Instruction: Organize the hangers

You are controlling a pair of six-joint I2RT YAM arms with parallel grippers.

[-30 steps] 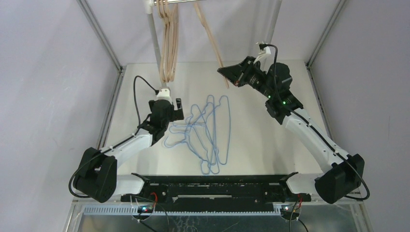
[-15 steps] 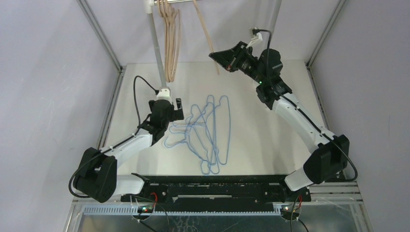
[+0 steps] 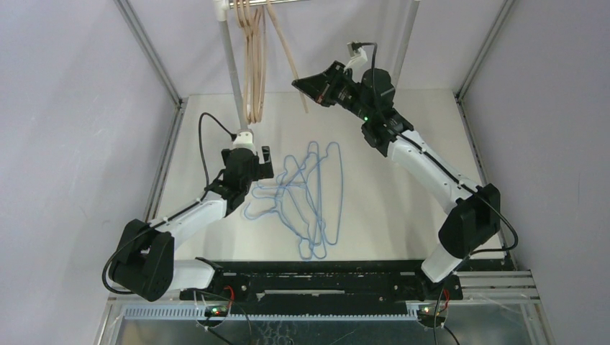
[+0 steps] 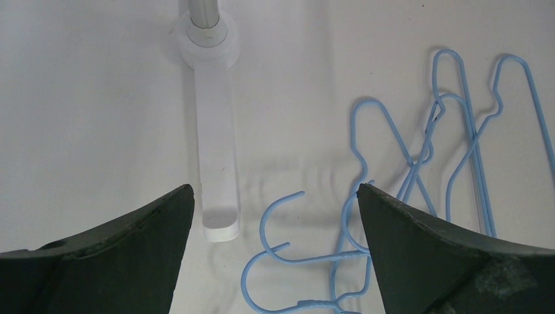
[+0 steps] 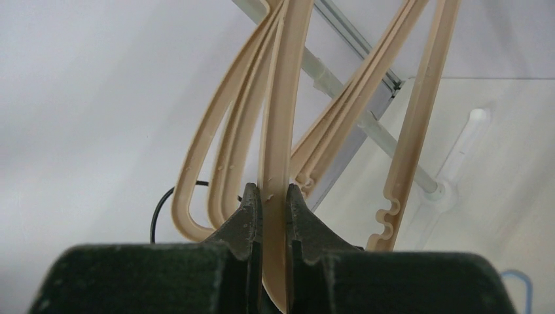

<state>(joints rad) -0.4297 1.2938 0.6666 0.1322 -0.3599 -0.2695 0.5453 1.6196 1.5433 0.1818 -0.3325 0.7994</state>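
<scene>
The right end effector [image 3: 301, 82] has carried its wooden hanger [image 3: 283, 44] leftward toward the other wooden hangers [image 3: 252, 72].

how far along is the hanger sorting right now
Roughly halfway. Done: several wooden hangers hang on the rail. In hand: the right gripper is shut on another wooden hanger beside them. To do: the blue wire hangers lie tangled on the table, the open left gripper above them.

Here's the white table [image 3: 403, 208], and a tangle of light-blue wire hangers [image 3: 311, 198] lies flat at its middle, overlapping one another, several hooks curling toward the left. Just beside those hooks the rail's white foot [image 4: 216, 163] rests on the surface, with its post [image 4: 203, 10] rising from a round socket.
</scene>
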